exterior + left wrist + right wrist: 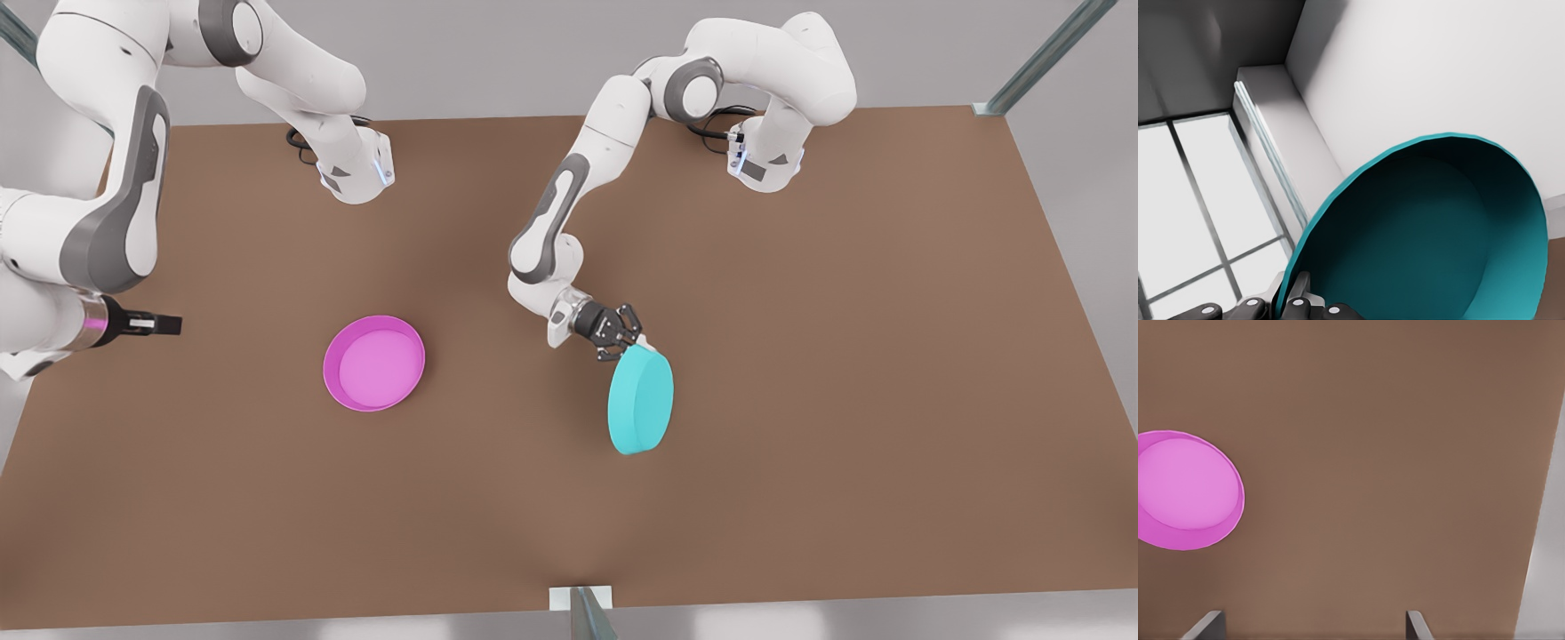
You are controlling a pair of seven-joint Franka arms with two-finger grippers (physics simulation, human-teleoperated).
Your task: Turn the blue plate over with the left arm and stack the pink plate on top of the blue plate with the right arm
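— How many plates are there?
— Two. One blue plate (640, 403) toward the front view's right and one pink plate (374, 363) toward its left.
— And arms?
— Two white arms, one on each side. The left arm (569, 204) is the one at the front view's right, the right arm (98, 222) is at its left.
— Does each carry a pincer?
— Yes, one each, so two: the left pincer (622, 342) by the blue plate and the right pincer (169, 324) near the left edge.
— Tables?
— One brown table (800, 356).
— Anything else to count?
— Metal frame posts at the table's edges: I count three.
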